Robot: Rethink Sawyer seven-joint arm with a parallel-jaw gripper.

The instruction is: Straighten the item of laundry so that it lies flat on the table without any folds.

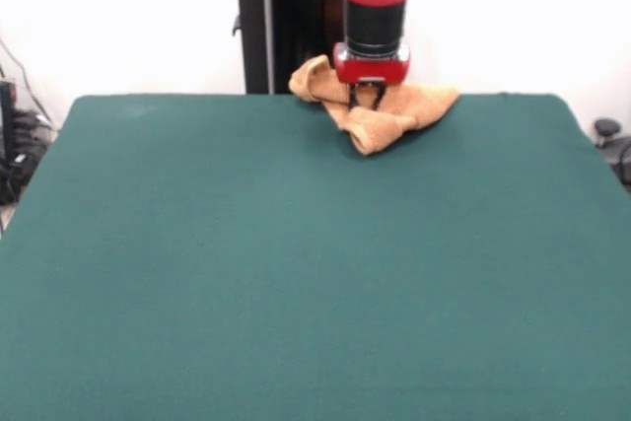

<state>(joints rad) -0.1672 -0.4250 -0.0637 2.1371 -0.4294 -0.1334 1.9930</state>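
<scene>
Towel point(380, 110) bunched at table point(296, 263) far edge | tool point(367, 98) buried in folds, grip unreadable

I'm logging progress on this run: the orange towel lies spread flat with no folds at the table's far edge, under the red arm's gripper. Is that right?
Not quite. In the front view the towel is crumpled and bunched in folds, not flat. The rest holds: it sits at the far edge of the green table, under the gripper.
</scene>
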